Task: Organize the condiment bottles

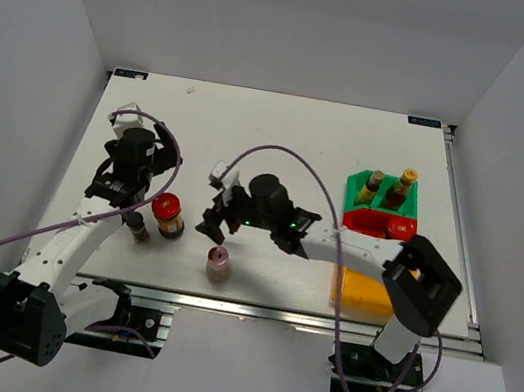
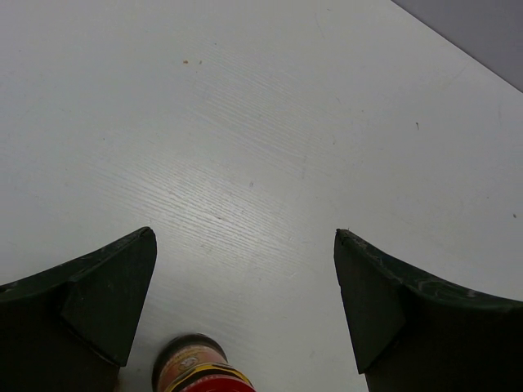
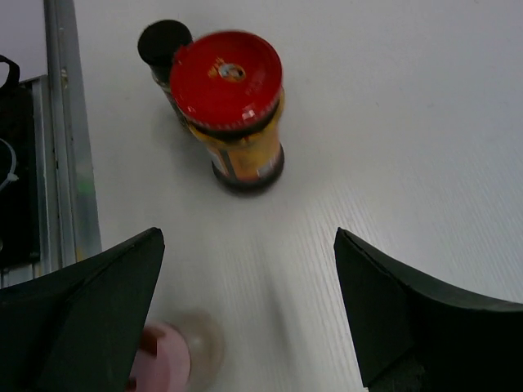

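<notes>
right gripper [image 3: 247, 237] jaws wide apart, empty, over the table [image 1: 282, 139]. its wrist view shows a red-lidded jar [image 3: 231, 82] upright ahead, a thin dark bottle [image 3: 163, 42] just beside it, and a pink-capped bottle [image 3: 176, 355] blurred near one finger. left gripper [image 2: 245, 233] likewise spread, empty. only the overhead view shows the yellow-capped bottle [image 1: 405, 186] and brown bottle [image 1: 372, 187] standing in the green bin [image 1: 354, 194], and a second red-lidded jar [image 1: 401, 227] in the red bin [image 1: 364, 221].

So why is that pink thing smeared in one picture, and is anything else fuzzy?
Right wrist view: the pink-capped bottle at the bottom edge is blurred, probably too near the lens, while the red-lidded jar is sharp. Left wrist view: soft sheen on the table, grain crisp. Top view: even light, faint shadows, the moving right arm fuzzy.
</notes>
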### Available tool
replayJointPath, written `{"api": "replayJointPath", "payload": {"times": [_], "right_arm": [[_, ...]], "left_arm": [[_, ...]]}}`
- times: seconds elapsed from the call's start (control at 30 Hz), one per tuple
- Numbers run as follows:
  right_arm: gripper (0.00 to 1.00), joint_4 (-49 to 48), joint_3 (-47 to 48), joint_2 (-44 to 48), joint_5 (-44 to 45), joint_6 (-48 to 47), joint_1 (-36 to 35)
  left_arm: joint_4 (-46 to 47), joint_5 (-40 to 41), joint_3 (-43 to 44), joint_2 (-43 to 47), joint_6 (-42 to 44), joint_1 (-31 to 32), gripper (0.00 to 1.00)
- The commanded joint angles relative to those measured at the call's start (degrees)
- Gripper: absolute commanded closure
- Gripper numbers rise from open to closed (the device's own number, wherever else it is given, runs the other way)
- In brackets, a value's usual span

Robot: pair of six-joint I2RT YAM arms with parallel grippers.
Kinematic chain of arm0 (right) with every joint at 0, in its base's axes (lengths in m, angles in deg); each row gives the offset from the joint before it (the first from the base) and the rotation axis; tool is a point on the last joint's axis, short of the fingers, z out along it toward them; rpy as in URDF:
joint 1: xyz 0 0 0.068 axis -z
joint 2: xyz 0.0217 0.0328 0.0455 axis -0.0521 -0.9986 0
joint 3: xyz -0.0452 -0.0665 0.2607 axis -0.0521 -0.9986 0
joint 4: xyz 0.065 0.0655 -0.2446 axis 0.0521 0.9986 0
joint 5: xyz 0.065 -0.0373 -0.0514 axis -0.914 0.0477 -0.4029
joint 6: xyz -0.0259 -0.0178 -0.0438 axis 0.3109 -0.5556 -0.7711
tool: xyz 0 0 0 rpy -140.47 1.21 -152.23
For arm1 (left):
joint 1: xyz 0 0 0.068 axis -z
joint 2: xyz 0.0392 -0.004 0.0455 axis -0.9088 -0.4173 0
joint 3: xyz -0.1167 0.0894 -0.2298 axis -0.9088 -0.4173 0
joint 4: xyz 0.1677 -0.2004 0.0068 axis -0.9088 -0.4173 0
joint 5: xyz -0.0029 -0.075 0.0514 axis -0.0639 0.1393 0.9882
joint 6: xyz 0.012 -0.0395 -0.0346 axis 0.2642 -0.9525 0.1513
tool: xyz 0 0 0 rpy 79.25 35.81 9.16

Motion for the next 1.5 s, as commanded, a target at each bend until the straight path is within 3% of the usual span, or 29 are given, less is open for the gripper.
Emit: {"api": "replayJointPath", "payload": {"times": [0.0, 0.3, 0.57, 0.97, 1.17, 1.27, 1.37, 1.47], "right_arm": [[0.11, -5.7, 7.5, -6.0, -0.9, -4.7, -2.7], [0.11, -8.4, 16.4, -17.0, -5.3, -3.5, -5.0], [0.11, -11.6, 20.4, -22.3, 3.2, -2.2, -6.1], [0.11, -15.3, 24.3, -27.5, 1.4, -0.2, -6.4], [0.34, -20.1, 19.4, -24.0, 3.1, 1.3, -6.4], [0.53, -23.1, 16.4, -20.4, 4.5, 2.4, -6.3], [0.59, -24.0, 13.5, -17.4, 5.7, 3.3, -5.1], [0.6, -25.2, 8.9, -10.9, 5.6, 7.6, -2.1]], "left_arm": [[0.8, 0.4, 0.5, 2.4, 0.5, -0.4, 0.02], [0.9, -1.7, 0.6, 1.4, -0.2, -0.5, 0.02], [0.6, -1.3, 0.5, 1.9, -0.7, -0.6, 0.02], [0.5, -1.6, 0.3, 2.7, -1.0, -0.6, 0.02], [0.7, -1.7, 0.1, 3.1, -1.0, -0.5, 0.02], [0.7, -1.2, 0.0, 3.2, -1.1, -0.6, 0.02], [0.9, -1.2, -0.3, 3.4, -1.1, -0.6, 0.02], [0.9, -1.8, -0.3, 3.4, -1.2, -0.6, 0.02]]}}
